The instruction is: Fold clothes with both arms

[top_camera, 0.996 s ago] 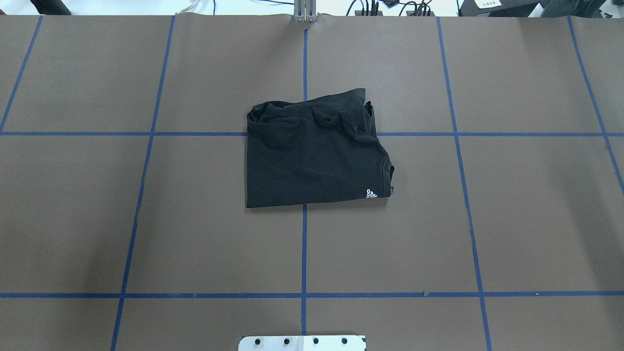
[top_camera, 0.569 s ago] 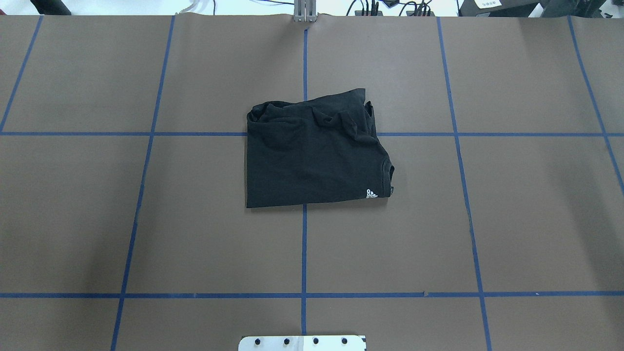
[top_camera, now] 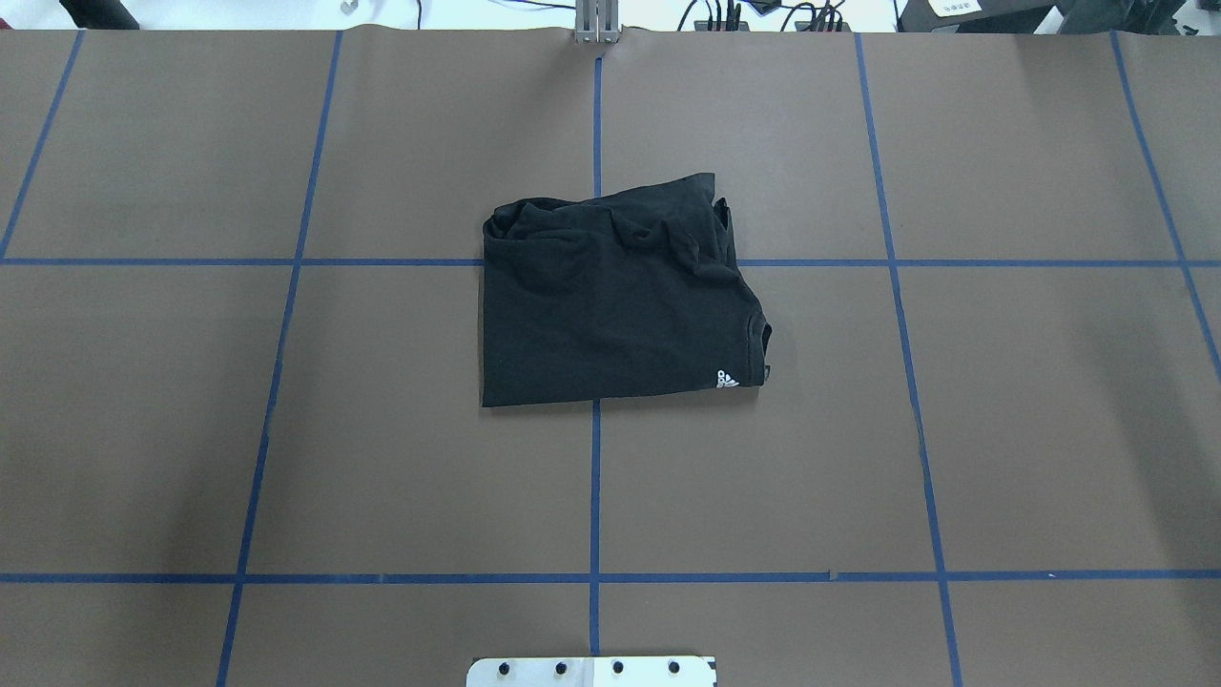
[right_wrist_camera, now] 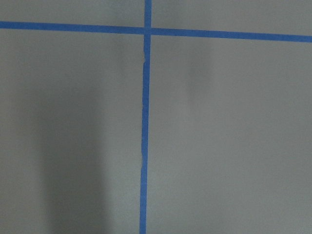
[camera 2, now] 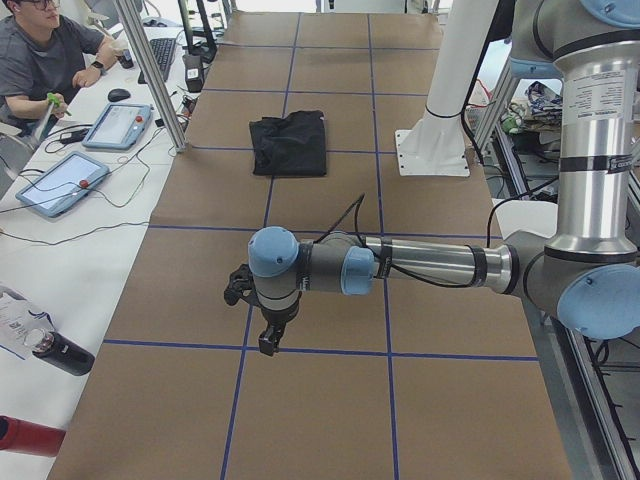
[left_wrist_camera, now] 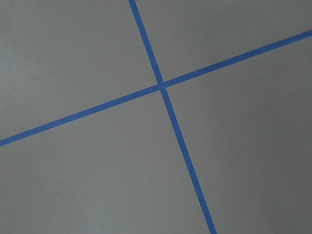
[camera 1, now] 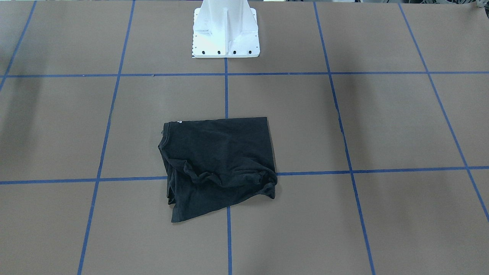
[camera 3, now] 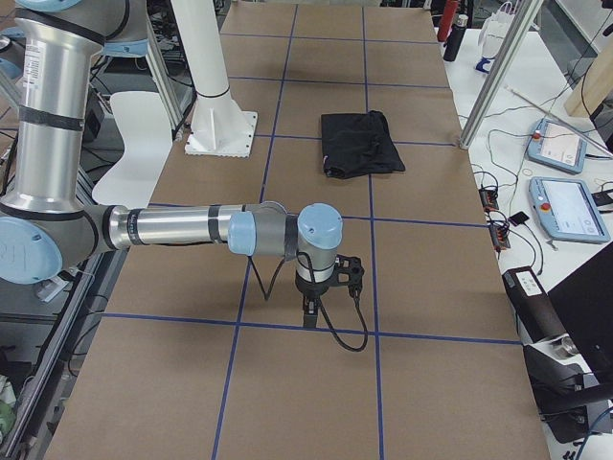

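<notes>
While the black T-shirt [top_camera: 610, 305] is laid folded at the middle of the tabletop [top_camera: 1002, 429], the left hand [camera 2: 268, 338] and the right hand [camera 3: 308, 309] are held low, well apart from it toward opposite ends, neither clearly nearer, and whether they are open cannot be told.

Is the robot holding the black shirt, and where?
No. The T-shirt lies alone on the table; the left gripper and right gripper are far from it.
</notes>
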`<move>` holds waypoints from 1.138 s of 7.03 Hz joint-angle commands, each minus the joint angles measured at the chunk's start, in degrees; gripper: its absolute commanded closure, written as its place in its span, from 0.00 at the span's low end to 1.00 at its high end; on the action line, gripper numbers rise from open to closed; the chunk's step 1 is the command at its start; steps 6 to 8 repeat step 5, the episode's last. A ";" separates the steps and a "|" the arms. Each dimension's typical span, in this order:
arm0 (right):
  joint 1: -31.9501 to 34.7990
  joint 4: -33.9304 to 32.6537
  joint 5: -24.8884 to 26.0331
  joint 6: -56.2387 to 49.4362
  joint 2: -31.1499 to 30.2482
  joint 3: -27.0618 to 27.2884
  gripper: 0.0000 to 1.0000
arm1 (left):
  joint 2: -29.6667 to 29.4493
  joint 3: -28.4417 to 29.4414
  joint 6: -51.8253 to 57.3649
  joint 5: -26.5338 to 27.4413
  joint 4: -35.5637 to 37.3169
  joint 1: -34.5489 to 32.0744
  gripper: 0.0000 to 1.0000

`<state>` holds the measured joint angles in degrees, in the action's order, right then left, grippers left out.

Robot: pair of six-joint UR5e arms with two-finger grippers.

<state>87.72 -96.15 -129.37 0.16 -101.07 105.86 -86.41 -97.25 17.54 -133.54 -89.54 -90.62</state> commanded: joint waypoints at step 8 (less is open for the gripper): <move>0.00 0.00 -0.09 0.01 -0.09 -0.04 0.00 | 0.28 0.31 0.04 -0.06 0.07 0.00 0.00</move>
